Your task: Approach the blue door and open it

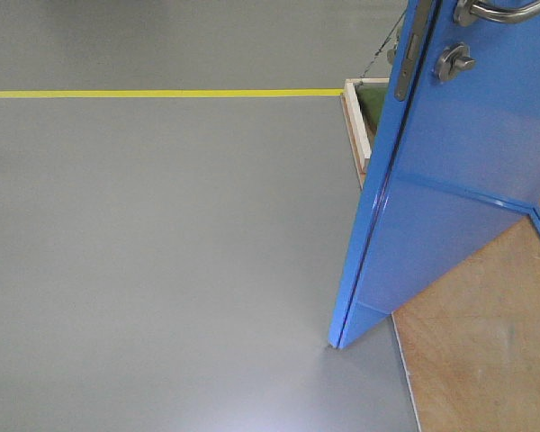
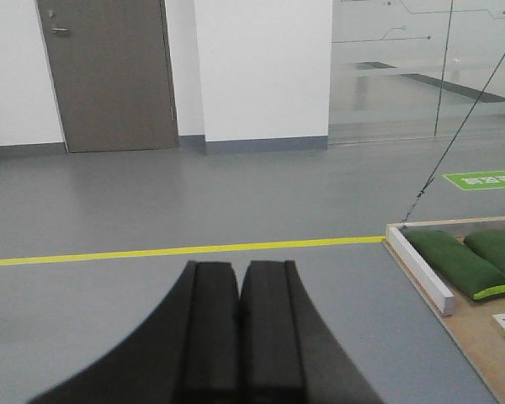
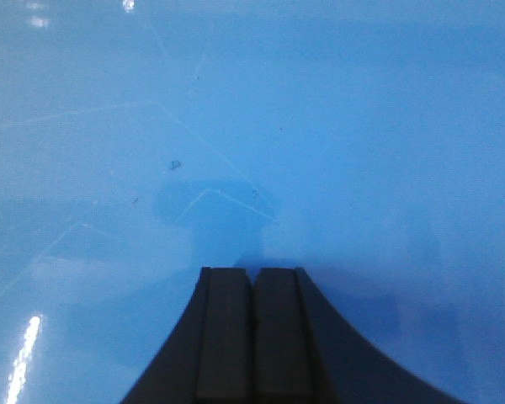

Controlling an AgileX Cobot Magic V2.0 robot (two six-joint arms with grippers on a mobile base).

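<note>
The blue door (image 1: 468, 144) stands ajar, long axis vertical, edge toward the front camera, its face directly ahead of the closed right gripper (image 3: 254, 273); the left gripper (image 2: 239, 268) is likewise closed.

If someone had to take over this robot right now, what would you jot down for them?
Left gripper: shut, empty, facing open floor and the yellow line.
Right gripper: shut, empty, pointed close at the blue door; contact unclear.
Door: stands angled, apparently ajar; no gripper on its lever handle or lock.
Done: robot at door, door seemingly partly open.
Left: probably push it wider.
</note>
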